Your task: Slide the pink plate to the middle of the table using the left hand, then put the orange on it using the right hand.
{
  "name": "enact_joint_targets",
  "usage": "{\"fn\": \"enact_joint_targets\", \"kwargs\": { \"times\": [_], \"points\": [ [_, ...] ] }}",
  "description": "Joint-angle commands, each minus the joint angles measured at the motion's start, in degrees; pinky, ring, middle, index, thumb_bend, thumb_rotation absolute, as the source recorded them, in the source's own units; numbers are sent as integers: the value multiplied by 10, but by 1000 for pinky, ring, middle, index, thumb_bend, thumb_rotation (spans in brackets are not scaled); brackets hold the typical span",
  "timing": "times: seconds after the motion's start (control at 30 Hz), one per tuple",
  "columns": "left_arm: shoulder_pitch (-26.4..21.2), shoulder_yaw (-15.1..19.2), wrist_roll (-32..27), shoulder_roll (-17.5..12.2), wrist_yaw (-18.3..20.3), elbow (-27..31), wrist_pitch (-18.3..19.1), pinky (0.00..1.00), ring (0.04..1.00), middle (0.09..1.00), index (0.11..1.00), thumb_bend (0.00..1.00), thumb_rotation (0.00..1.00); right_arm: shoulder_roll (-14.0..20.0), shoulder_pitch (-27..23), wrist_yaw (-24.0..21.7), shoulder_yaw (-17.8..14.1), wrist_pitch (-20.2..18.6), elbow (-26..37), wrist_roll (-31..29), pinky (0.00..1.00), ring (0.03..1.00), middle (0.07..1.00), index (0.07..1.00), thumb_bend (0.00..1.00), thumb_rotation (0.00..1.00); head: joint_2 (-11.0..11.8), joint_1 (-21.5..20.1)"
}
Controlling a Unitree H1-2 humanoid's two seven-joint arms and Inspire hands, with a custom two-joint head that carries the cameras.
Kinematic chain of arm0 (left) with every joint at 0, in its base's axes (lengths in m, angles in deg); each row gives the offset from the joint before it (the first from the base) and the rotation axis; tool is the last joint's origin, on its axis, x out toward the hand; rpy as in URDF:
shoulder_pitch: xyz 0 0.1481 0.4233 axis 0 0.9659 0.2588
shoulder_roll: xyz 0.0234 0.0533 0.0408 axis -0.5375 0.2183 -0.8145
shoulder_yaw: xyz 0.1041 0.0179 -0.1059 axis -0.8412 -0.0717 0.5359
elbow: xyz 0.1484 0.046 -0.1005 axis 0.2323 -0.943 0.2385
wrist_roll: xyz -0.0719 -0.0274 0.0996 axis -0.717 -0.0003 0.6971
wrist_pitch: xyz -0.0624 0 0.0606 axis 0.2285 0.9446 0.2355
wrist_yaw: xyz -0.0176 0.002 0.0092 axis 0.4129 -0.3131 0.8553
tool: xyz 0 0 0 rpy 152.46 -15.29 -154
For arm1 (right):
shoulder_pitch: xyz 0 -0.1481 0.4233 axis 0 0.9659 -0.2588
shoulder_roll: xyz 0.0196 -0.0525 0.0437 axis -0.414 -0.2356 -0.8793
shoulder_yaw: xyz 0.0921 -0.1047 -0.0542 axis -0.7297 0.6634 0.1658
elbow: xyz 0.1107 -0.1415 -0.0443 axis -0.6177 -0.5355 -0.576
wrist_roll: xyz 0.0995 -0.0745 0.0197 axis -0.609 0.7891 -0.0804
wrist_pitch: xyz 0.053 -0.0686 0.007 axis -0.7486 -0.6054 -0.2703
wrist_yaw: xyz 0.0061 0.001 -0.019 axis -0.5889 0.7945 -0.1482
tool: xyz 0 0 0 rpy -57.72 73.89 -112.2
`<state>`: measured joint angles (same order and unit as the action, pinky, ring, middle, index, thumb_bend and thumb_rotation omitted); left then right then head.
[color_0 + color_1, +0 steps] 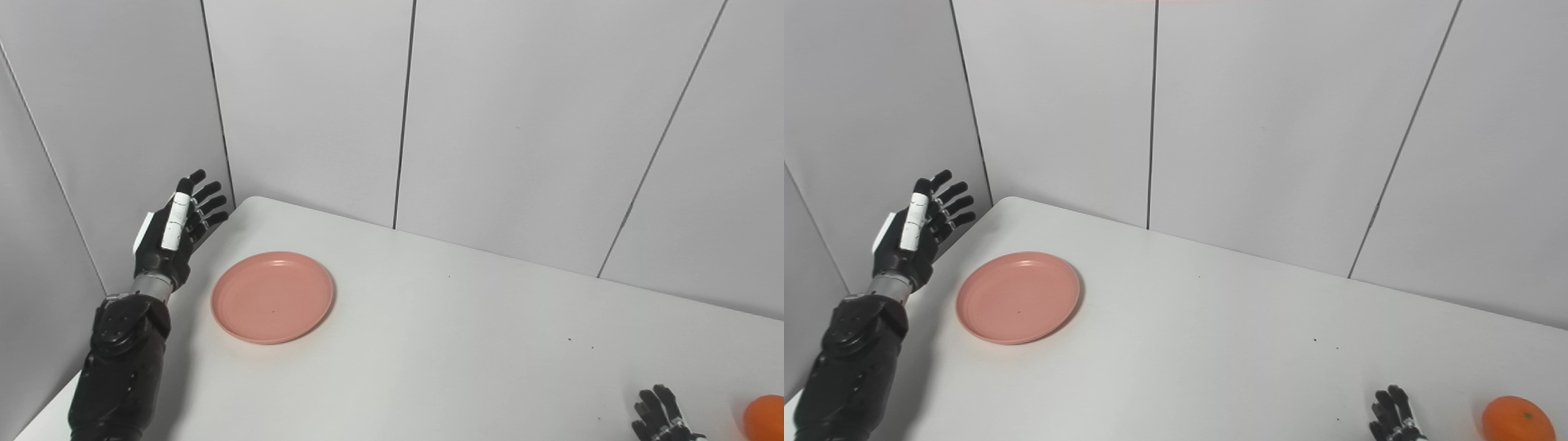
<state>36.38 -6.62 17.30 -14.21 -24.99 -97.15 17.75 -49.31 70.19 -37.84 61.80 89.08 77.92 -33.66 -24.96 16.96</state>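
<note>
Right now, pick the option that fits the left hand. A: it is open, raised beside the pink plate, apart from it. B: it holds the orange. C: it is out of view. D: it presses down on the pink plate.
A: the left hand is raised with fingers spread, clear of the pink plate.

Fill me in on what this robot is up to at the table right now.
Nothing is being held yet. The left hand is raised with its fingers spread, open, just left of the pink plate and not touching it. The plate lies empty near the table's far left corner, not in the middle. The right hand is low at the bottom edge, fingers apart, a little left of the orange, which sits on the table near the right edge. Neither the slide nor the placing is done.
</note>
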Motion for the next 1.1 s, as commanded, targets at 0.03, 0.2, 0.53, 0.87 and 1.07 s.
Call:
{"fn": "enact_joint_targets", "kwargs": {
  "times": [0.03,0.2,0.53,0.87,1.07],
  "points": [
    [-22,2,5,-13,-4,2,-35,722,809,832,859,995,835,-13,50,-4,8,-17,-46,-6,1000,969,940,946,829,1000,-1,1],
    [-18,1,4,-11,0,-16,-48,692,798,813,866,1000,802,-13,51,-4,8,-19,-44,-7,1000,972,944,948,823,1000,-1,0],
    [-13,-5,15,-12,-2,-42,-63,689,803,821,872,1000,792,-13,52,-2,9,-19,-41,-5,1000,955,934,938,842,1000,-8,-4],
    [-12,-29,31,-5,8,-108,-107,709,782,794,821,1000,765,-13,53,-4,9,-22,-38,-10,1000,954,933,931,847,1000,-11,-8],
    [-18,-57,66,-3,-7,-144,-134,736,765,787,811,1000,783,-15,54,-1,10,-22,-36,-7,987,943,925,923,856,1000,-14,-10]
  ]
}}
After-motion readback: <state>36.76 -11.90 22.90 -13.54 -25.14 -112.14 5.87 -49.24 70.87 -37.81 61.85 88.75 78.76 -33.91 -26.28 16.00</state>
